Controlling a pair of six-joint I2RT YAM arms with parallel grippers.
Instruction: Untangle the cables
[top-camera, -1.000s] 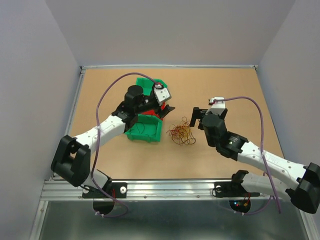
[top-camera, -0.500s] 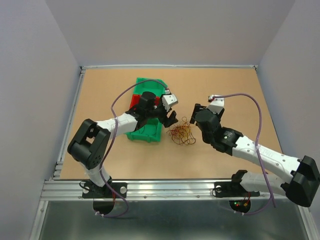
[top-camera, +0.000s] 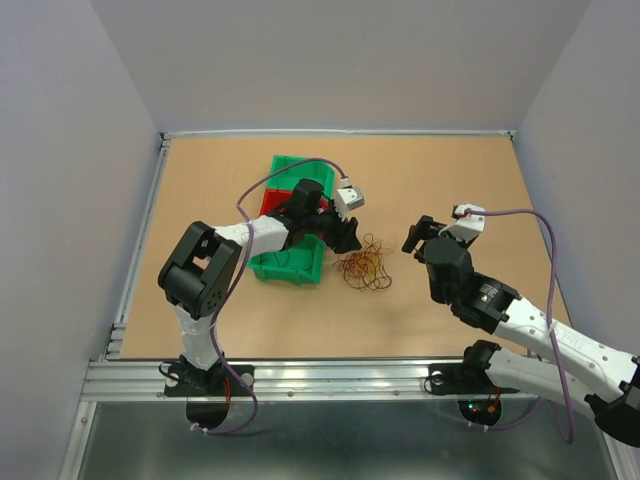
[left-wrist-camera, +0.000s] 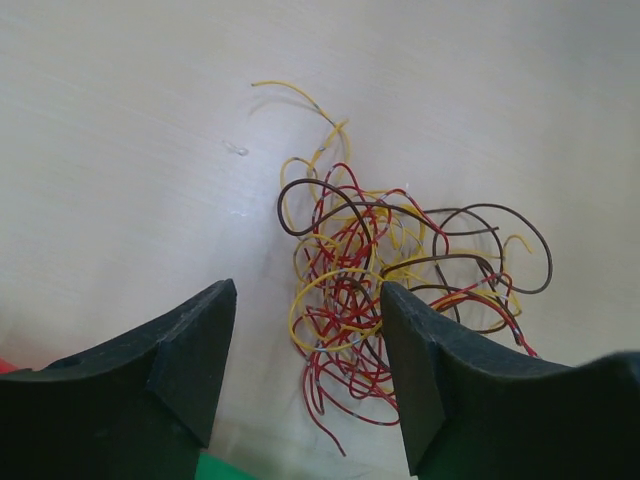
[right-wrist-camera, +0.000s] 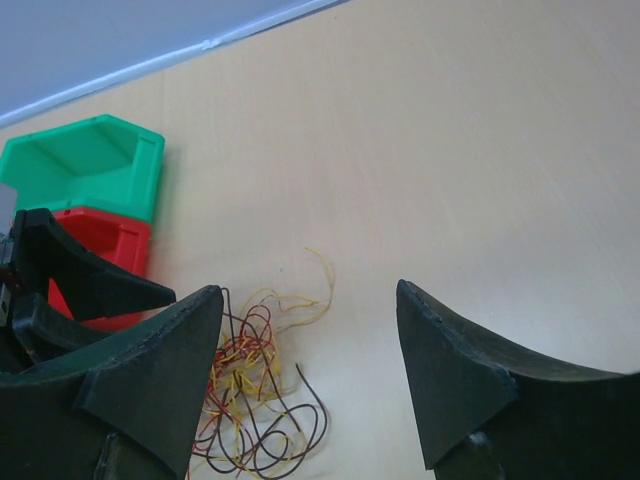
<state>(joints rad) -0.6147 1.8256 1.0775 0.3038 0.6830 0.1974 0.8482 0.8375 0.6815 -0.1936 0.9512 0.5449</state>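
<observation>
- Your left gripper (left-wrist-camera: 308, 295) hangs over the cables (left-wrist-camera: 380, 290), jaws spread, holding nothing.
- The right gripper (right-wrist-camera: 308, 290) is open too, empty, off to the side.
- The cables lie knotted on the table (top-camera: 450, 170), just beside the near green bin (top-camera: 300, 268).
- Close here and you probably pinch several strands, dragging the whole knot.
- I cannot tell what that bin, the red bin (top-camera: 268, 204) or the far green bin (top-camera: 290, 163) hold.

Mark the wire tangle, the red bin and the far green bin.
wire tangle (left-wrist-camera: 350, 290): left wrist view, dense knot in the middle.
red bin (right-wrist-camera: 115, 235): right wrist view, bare upper wall.
far green bin (right-wrist-camera: 80, 170): right wrist view, inside wall.
</observation>
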